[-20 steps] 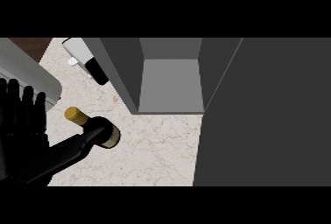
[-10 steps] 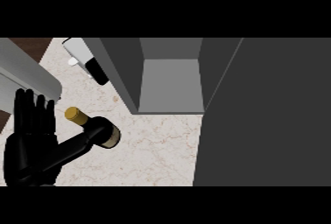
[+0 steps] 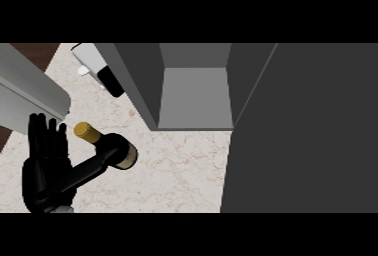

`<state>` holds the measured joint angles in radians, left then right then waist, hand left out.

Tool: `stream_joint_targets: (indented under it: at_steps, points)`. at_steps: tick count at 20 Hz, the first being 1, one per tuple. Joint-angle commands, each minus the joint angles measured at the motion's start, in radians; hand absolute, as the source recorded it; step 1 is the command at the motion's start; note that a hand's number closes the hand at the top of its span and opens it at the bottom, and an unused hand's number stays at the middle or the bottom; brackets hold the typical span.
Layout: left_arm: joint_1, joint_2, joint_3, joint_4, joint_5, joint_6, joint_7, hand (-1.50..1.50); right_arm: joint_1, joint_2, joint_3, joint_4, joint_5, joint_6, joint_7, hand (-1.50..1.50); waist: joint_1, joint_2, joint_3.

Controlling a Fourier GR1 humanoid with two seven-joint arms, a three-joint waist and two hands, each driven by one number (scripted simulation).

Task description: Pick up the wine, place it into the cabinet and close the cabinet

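Wine bottle point(image 3: 111, 147) on the counter point(image 3: 173, 172), at two o'clock from the left hand point(image 3: 46, 167). Its gold cap points to ten o'clock. The hand is spread flat, thumb stretched toward it, gripping nothing. The open cabinet point(image 3: 196, 95) lies at one o'clock.

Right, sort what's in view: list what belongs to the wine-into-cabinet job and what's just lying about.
Job: wine bottle, open cabinet, cabinet door, left hand.
Lying about: grey object at far left, white-and-black object near the top edge.
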<state>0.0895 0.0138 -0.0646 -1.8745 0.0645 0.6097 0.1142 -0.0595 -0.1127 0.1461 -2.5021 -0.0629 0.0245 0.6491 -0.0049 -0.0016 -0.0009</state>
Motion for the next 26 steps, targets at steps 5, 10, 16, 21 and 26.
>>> stream_joint_targets:
  at_steps: [5,10,16,21,26]
  points:
    - [0.005,0.007,0.074,0.104,0.109,-0.092,-0.107,-1.5,0.062,0.001,-0.033,-0.14,-0.079,0.017,0.008,-1.5,0.001,0.0,0.001]
    - [0.008,-0.013,0.065,0.21,0.116,-0.139,-0.193,-1.5,-0.046,-0.008,-0.054,-0.131,-0.07,-0.012,0.103,-1.5,0.002,0.001,0.0]
    - [0.015,-0.014,0.036,0.295,0.198,-0.148,-0.312,-1.5,0.006,0.019,-0.025,-0.113,-0.049,0.0,0.035,-1.5,0.002,0.001,0.001]
    - [-0.035,0.003,0.09,0.325,0.198,-0.176,-0.291,-1.5,0.036,0.059,0.037,-0.089,0.031,-0.001,-0.009,-1.5,0.003,0.0,0.001]
    - [-0.051,-0.014,0.106,0.453,0.222,-0.222,-0.411,-1.5,0.04,0.024,-0.052,-0.08,-0.078,0.041,-0.009,-1.5,0.002,0.001,0.001]
